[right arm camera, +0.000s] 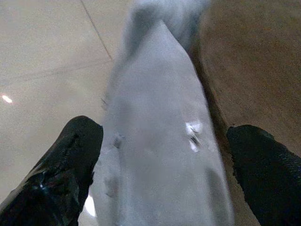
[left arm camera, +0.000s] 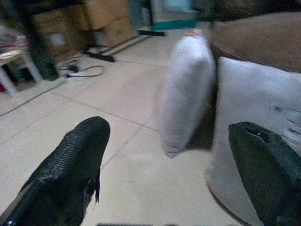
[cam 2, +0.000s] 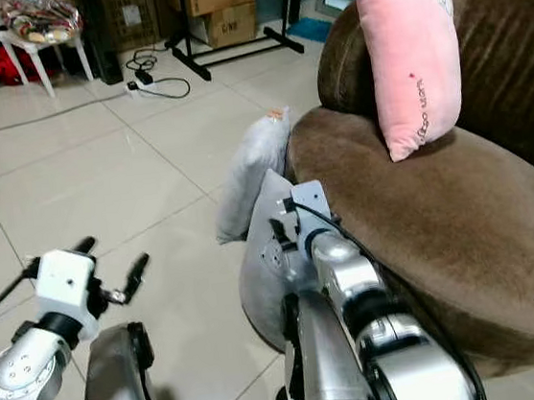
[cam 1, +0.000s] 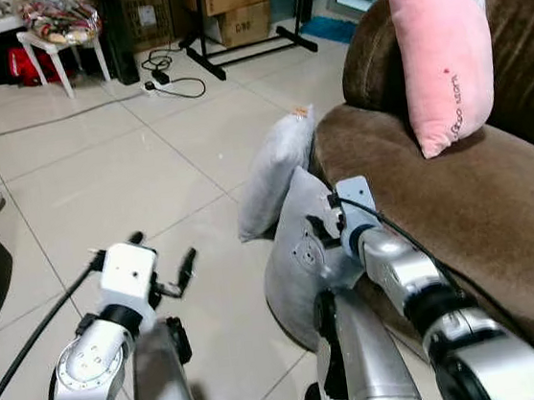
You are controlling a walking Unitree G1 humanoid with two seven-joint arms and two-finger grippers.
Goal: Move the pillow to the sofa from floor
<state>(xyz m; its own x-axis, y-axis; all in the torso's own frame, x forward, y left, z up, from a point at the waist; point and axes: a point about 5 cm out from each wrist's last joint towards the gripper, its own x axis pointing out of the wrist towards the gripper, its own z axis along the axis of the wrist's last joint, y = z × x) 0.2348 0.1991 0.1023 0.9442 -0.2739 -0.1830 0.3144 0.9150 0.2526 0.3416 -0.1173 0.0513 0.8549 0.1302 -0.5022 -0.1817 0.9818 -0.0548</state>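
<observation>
Right gripper is spread wide astride the near pillow's top edge; it should sink deeper before pinching, then lift onto the sofa.

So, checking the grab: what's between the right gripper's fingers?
The near grey pillow, its top edge between the spread fingers, in the right wrist view.

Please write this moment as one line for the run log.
phase: reaching | right tool: open, straddling near grey pillow leaning on brown sofa | left tool: open, above floor | pink pillow: on sofa
</observation>
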